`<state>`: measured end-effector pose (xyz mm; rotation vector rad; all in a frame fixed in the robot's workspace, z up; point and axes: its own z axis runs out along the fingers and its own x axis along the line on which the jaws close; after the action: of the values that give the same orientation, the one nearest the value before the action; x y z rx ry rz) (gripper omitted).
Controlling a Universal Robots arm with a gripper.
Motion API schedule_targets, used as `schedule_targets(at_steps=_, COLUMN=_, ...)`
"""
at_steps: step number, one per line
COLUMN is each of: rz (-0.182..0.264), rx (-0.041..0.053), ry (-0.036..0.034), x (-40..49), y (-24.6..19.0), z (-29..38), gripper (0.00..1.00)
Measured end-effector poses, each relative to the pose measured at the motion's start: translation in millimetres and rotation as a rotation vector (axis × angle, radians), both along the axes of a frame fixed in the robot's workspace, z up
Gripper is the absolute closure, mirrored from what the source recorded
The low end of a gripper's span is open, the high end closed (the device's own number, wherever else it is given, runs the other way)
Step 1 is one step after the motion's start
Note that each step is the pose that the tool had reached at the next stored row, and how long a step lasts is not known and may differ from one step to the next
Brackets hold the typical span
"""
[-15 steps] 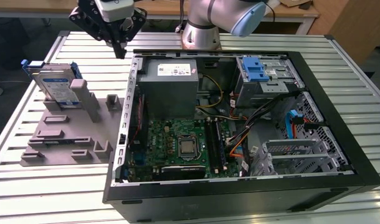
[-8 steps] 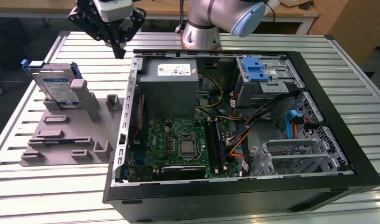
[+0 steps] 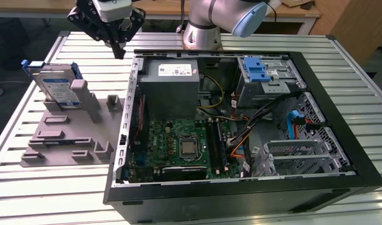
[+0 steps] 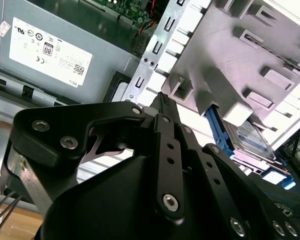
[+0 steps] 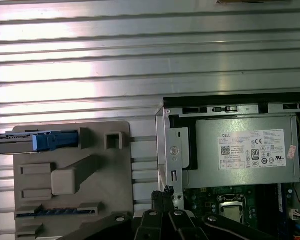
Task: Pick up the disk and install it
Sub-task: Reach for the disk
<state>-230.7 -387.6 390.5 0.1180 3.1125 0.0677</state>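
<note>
Well apart from fingers [image 3: 119, 48], disk [image 3: 58, 87]

The light is bright and even, falling from overhead. The slatted table [image 3: 53, 197] gleams. In the exterior view its nearest slats wash out to white, and in the first wrist view broad bands of glare run along the metal. The inside of the case [image 3: 241, 201] is dimmer, its walls shading the board [image 3: 166, 136], yet the parts stay readable. The grey holder [image 3: 59, 136] throws short, soft shadows. In the second wrist view the black gripper [image 4: 164, 100] is dark against a blown-out patch of table, with a faint sheen on its links. The holder there takes a lilac tint, and the disk [image 4: 249, 137] beyond looks slightly soft.
</note>
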Motion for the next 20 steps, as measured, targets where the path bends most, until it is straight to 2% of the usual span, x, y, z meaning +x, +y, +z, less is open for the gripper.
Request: schedule_targets(at_steps=20, rz=0.0, rx=0.0, ry=0.0, x=-4.2, y=0.0, z=-0.2, gripper=0.89)
